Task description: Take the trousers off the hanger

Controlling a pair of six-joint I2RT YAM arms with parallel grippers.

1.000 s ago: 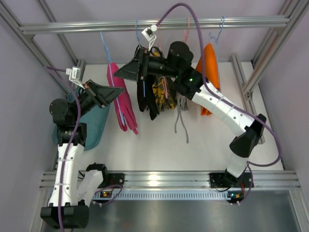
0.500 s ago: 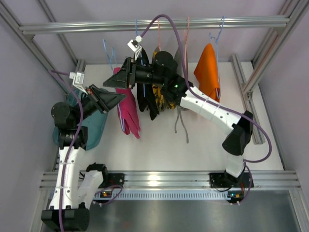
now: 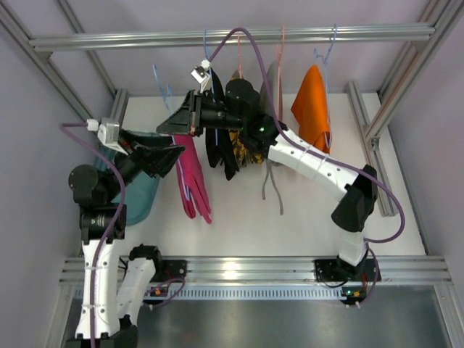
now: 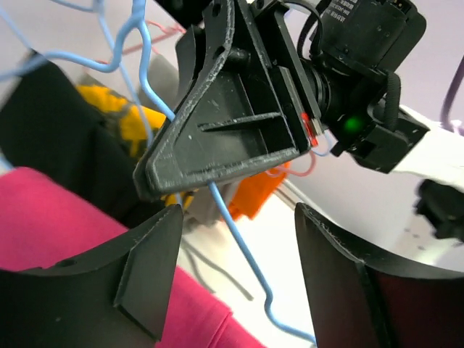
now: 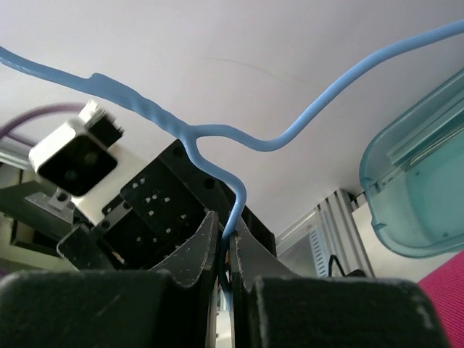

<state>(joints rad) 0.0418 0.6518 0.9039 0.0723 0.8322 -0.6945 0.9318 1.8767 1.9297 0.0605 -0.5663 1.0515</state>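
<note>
The magenta-pink trousers (image 3: 191, 176) hang on a thin blue wire hanger (image 3: 161, 83) left of the black trousers (image 3: 217, 148). My right gripper (image 3: 168, 128) reaches in from the right and is shut on the blue hanger wire (image 5: 230, 217) just below its twisted neck. My left gripper (image 3: 174, 151) sits just below it, open, at the top of the pink cloth. In the left wrist view its fingers (image 4: 148, 279) stand wide apart around the blue hanger (image 4: 243, 250), with pink cloth (image 4: 51, 217) beside the left finger. The left gripper (image 4: 235, 272) holds nothing.
More clothes hang from the top rail (image 3: 348, 32): an orange garment (image 3: 312, 105), a yellow patterned one (image 3: 246, 145) and a grey one (image 3: 272, 177). A teal bin (image 3: 141, 192) sits behind my left arm. Aluminium frame posts border both sides.
My right gripper moved a little left and down at the pink pair's hanger and shut on its wire. My left gripper opened and drew back a little.
</note>
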